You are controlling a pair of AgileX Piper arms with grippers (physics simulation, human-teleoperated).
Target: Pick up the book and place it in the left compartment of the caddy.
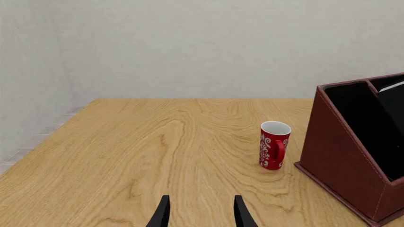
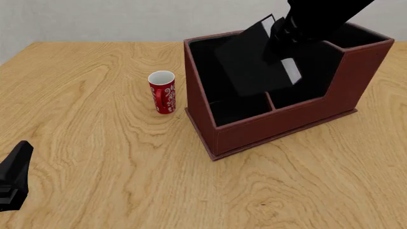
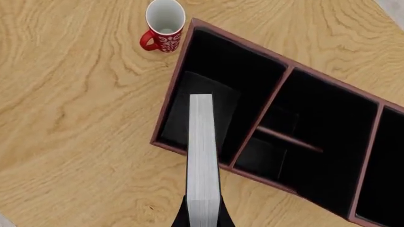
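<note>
The black book (image 2: 251,62) hangs tilted over the reddish-brown caddy (image 2: 279,126), with my right gripper (image 2: 279,38) shut on its upper end. In the right wrist view its white-grey page edge (image 3: 202,151) points down at the left compartment (image 3: 218,80), the long black slot at the sloped-wall end nearest the cup. I cannot tell how far its lower end dips below the rim. My left gripper (image 1: 202,215) stands open and holds nothing, low at the table's near left (image 2: 19,157), far from the caddy (image 1: 344,161).
A red-and-white patterned cup (image 2: 162,91) stands upright on the wooden table (image 2: 95,143), just left of the caddy's sloped end. It also shows in both wrist views, cup (image 1: 275,144) and cup (image 3: 164,23). A grey wall rises behind the table.
</note>
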